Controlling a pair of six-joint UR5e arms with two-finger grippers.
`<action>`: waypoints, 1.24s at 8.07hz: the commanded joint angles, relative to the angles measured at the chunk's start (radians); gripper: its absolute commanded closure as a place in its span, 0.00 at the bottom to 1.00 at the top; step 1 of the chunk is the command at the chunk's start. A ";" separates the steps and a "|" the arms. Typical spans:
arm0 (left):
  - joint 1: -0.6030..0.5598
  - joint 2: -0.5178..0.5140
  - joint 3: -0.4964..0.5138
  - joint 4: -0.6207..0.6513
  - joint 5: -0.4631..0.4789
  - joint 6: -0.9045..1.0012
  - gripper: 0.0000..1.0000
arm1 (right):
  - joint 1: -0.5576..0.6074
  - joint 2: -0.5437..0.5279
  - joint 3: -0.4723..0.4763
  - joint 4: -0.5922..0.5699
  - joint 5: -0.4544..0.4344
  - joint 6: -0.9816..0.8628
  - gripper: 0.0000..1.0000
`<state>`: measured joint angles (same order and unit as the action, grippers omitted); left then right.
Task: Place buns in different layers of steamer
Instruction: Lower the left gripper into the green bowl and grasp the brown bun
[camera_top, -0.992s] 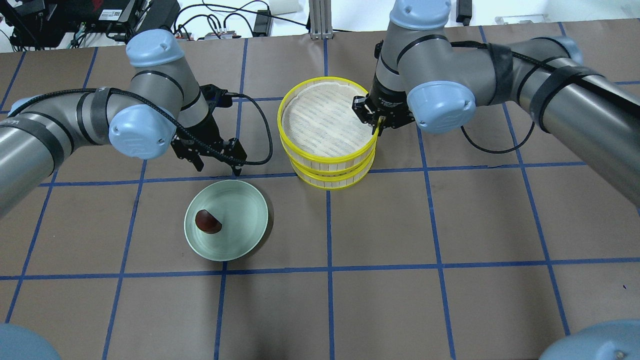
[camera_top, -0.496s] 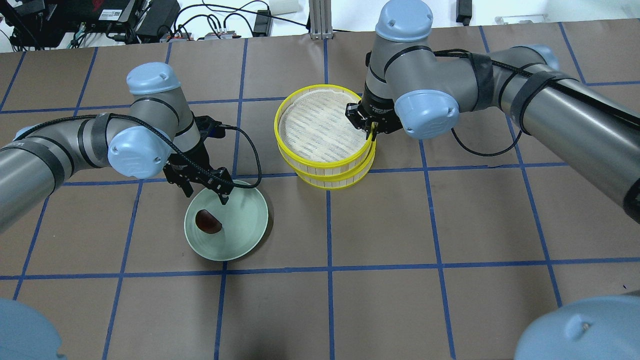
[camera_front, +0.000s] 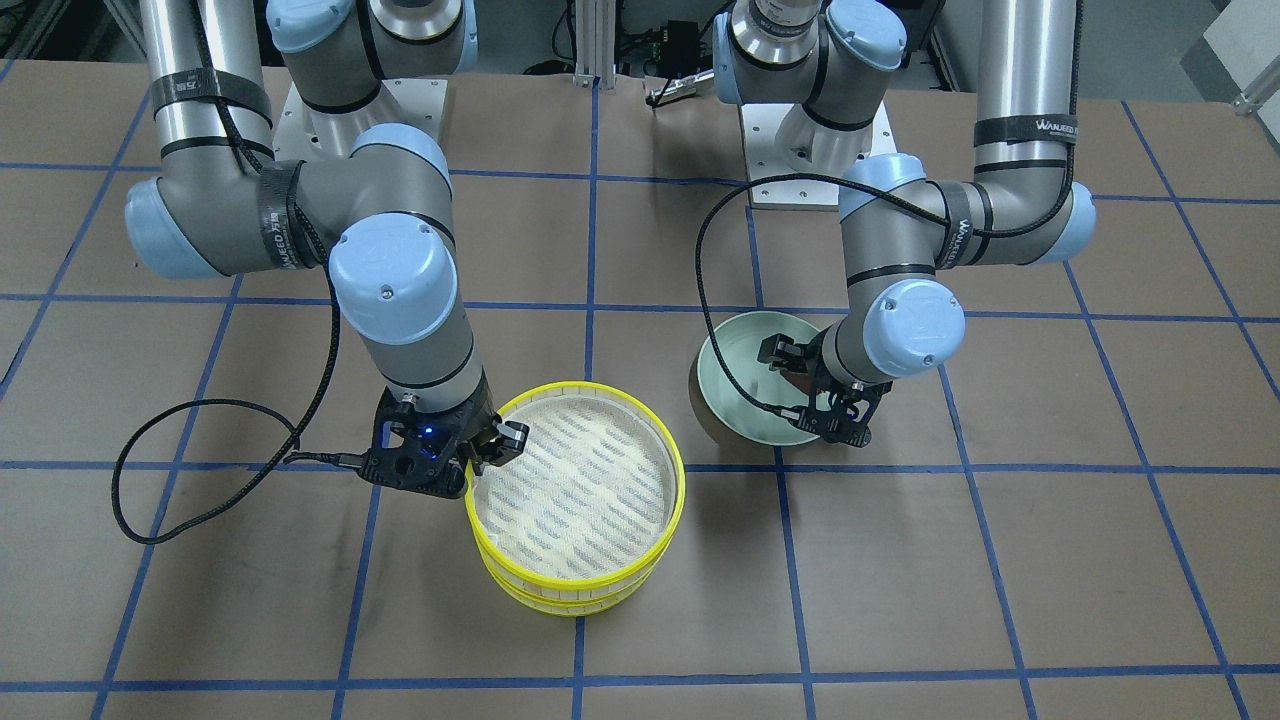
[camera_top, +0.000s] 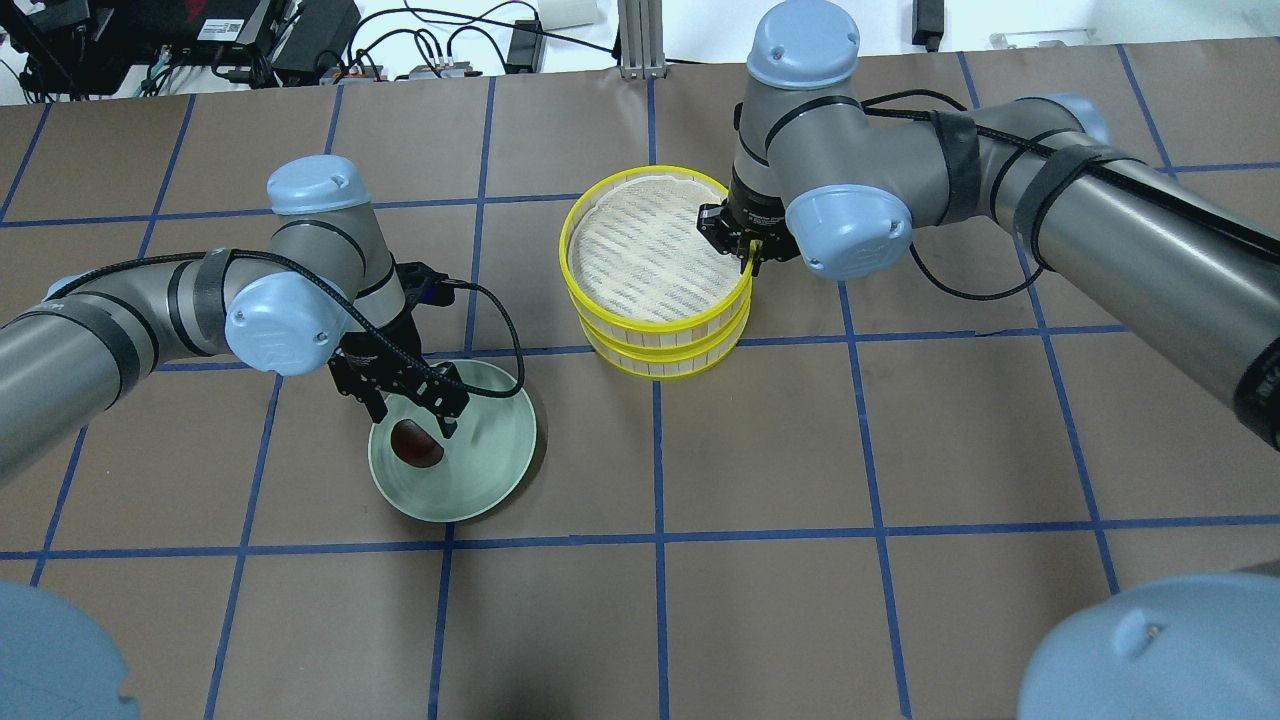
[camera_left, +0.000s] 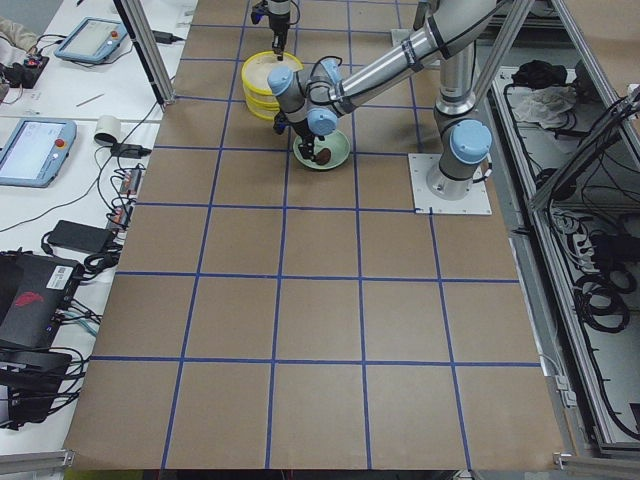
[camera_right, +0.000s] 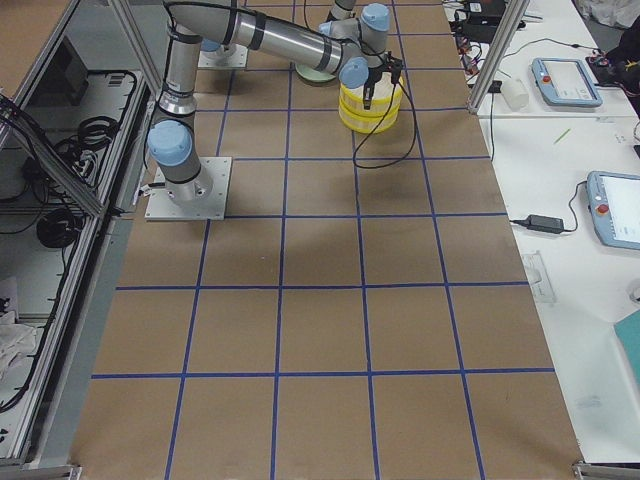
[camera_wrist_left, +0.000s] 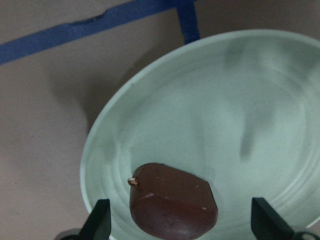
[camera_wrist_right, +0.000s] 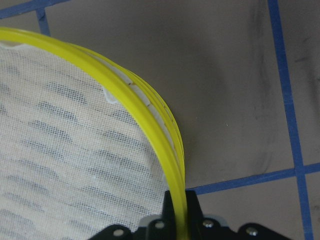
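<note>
While left tool (camera_top: 415, 418) hangs spread above bun (camera_top: 414, 446), green plate (camera_top: 487, 455) beneath

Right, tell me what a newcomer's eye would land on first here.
The bright yellow-rimmed steamer, stacked two trays high between the arms, with the right claw pinched on its top rim. Then the dark brown bun lying alone on the pale green plate, the left claw open and straddling it from above.

Robotics lab: teach pendants (camera_right: 566, 82), cable bundles (camera_left: 603, 300), tape-gridded table (camera_top: 900, 450).
</note>
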<state>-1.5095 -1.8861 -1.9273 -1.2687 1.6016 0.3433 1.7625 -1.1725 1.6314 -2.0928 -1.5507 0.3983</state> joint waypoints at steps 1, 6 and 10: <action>-0.001 -0.005 -0.025 -0.001 -0.003 -0.001 0.07 | 0.000 0.002 0.005 -0.003 -0.005 0.004 1.00; -0.001 -0.008 -0.035 -0.001 -0.006 -0.010 1.00 | -0.001 0.007 0.011 -0.004 -0.009 -0.004 1.00; -0.023 0.015 0.132 -0.068 -0.080 -0.104 1.00 | -0.002 0.007 0.015 -0.001 -0.034 -0.019 0.85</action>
<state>-1.5212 -1.8769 -1.9036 -1.2805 1.5596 0.2736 1.7611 -1.1658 1.6449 -2.0958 -1.5666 0.3862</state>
